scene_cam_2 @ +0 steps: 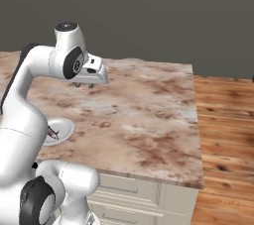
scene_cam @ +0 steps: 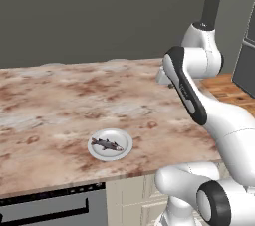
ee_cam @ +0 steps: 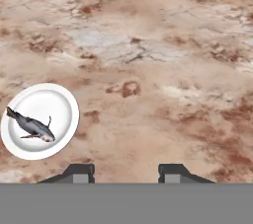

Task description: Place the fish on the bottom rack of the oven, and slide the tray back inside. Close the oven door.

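The fish [scene_cam: 107,145] is small, dark grey with a paler belly, and lies on a round white plate [scene_cam: 127,141] near the front edge of the marble counter. In the hand view the fish [ee_cam: 32,126] and plate [ee_cam: 55,100] sit at the lower left. My gripper [ee_cam: 124,172] hangs open above bare counter, to the right of the plate and well clear of it, with nothing between its fingers. From the right base view the gripper [scene_cam_2: 84,85] points down over the counter's middle, and the plate [scene_cam_2: 63,129] peeks out beside my arm. The oven's rack is out of view, but its door shows in the left base view.
The brown-veined marble counter [scene_cam: 60,100] spreads wide around the plate. Below its front edge at the lower left is an appliance front [scene_cam: 50,209] with a black strip and a dark bar handle. Wood floor [scene_cam_2: 225,135] lies to the right. A dark cabinet [scene_cam: 246,63] stands at the far right.
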Motion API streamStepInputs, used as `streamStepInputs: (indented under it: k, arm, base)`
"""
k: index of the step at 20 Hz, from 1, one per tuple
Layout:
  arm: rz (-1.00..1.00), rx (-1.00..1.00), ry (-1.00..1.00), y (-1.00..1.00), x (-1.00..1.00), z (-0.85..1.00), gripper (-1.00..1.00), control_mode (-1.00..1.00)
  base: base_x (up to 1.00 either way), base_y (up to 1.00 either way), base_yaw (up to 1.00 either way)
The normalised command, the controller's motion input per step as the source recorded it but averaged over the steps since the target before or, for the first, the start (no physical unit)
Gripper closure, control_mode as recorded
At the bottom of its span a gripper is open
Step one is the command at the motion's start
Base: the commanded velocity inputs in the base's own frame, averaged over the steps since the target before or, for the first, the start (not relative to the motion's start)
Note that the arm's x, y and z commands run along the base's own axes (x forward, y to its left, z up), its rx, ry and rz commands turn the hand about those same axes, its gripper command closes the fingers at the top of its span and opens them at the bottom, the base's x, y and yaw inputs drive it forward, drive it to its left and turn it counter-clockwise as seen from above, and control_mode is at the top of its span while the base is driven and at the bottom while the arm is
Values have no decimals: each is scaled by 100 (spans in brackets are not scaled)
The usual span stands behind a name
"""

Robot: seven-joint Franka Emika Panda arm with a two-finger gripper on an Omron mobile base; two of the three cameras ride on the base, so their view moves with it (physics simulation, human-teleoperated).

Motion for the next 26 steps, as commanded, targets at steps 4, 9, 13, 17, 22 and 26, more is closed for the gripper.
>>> streamStepInputs:
  k: [4, 9, 13, 17, 22, 26]
  arm:
    - [6, 0, 8, 31, -3, -38, -100, -100]
    - [25, 0, 7, 88, 0, -66, -100, -100]
    - [33, 0, 4, 76, 0, -59, -100, -100]
    - [35, 0, 6, 67, 3, -57, -100, -100]
    - [32, 0, 8, 62, 11, -47, -100, -100]
    - [16, 0, 8, 48, 31, -42, -100, -100]
  base:
    - [0, 0, 0]
    - [0, 0, 0]
    - [0, 0, 0]
    - [0, 0, 0]
    - [0, 0, 0]
    - [0, 0, 0]
